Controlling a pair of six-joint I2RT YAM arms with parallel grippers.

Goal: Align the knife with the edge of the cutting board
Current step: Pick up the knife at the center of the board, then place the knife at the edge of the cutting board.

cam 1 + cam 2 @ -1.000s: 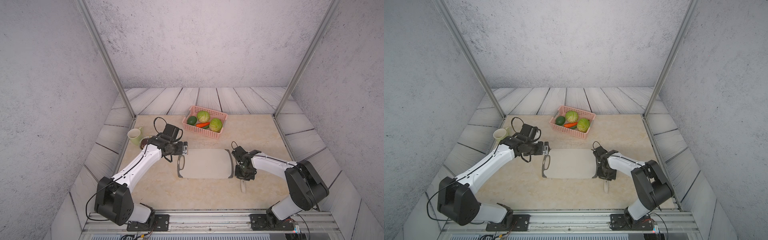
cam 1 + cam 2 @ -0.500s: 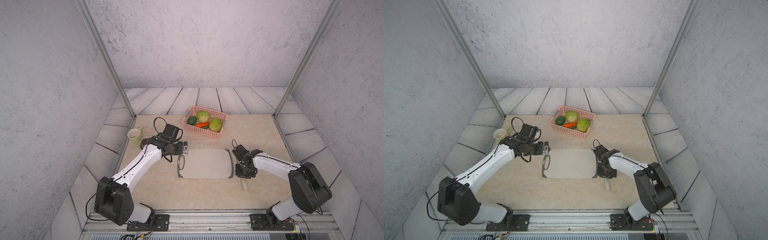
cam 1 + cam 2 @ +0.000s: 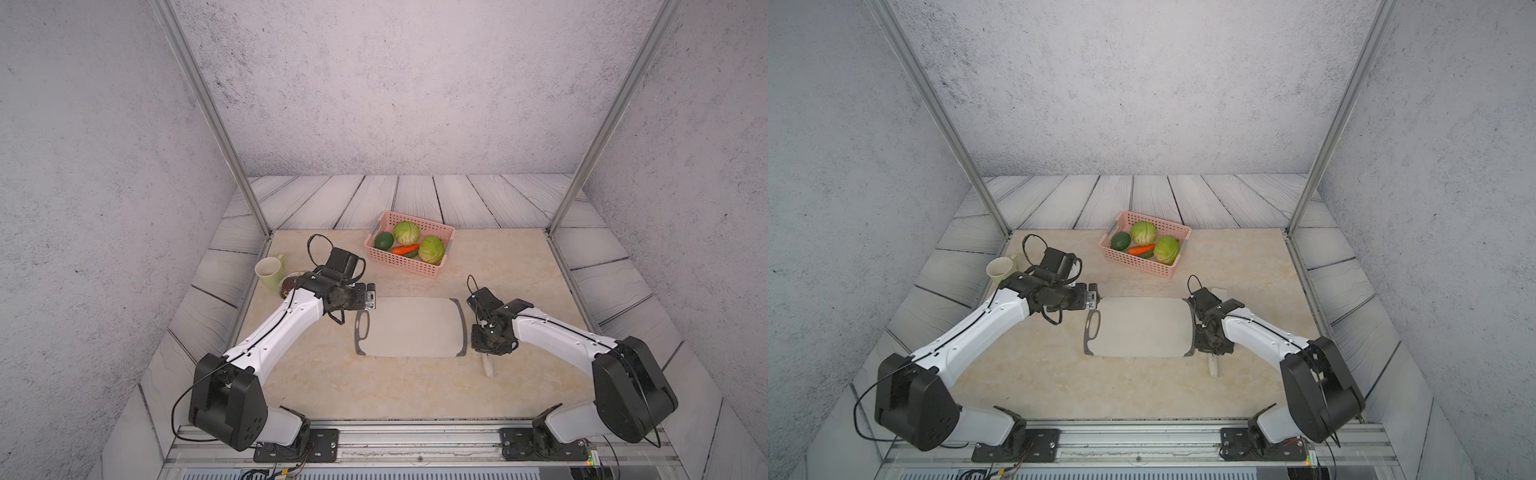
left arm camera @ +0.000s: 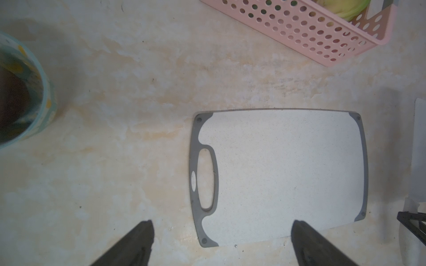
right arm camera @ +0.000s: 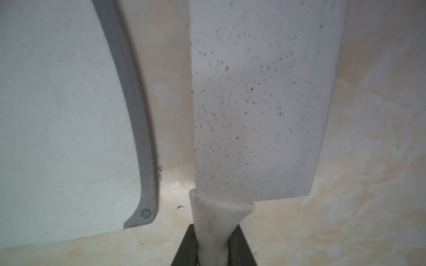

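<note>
The cutting board lies flat in the middle of the table, its handle cutout toward my left arm. The knife is held a little above the table just beside the board's far short edge. It runs roughly parallel to that edge, with a narrow strip of table between them. My right gripper is shut on the knife's cream handle. The handle's end pokes out toward the front, and the arm hides most of the blade in both top views. My left gripper hangs open above the board's cutout corner and holds nothing.
A pink basket with cabbages, an avocado and a carrot stands behind the board. A pale green mug and a small bowl with dark contents sit at the back left, close to my left wrist.
The right gripper has lifted the knife a little off the table beside the board's short edge. The left arm has not moved.
</note>
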